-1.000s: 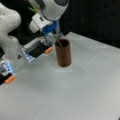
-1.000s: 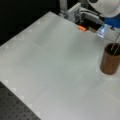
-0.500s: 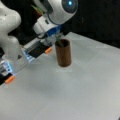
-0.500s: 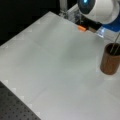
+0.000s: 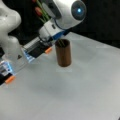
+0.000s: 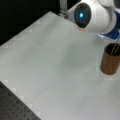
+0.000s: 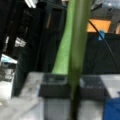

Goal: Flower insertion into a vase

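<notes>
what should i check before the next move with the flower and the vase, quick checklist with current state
1. Vase upright on the table: ok, it stands straight in both front views.
2. Flower in the claw: ok, the wrist view shows the green stem running down between the two fingers.
3. Stem end inside the vase mouth: ok, thin stems show within the rim in a front view.
4. Stem fully seated at the bottom: cannot tell, the inside is hidden.
5. Flower angle: not ok, it leans toward a front view's left, not vertical.
6. Arm clear of the vase wall: ok, the arm sits above the rim with a gap in a front view.
</notes>
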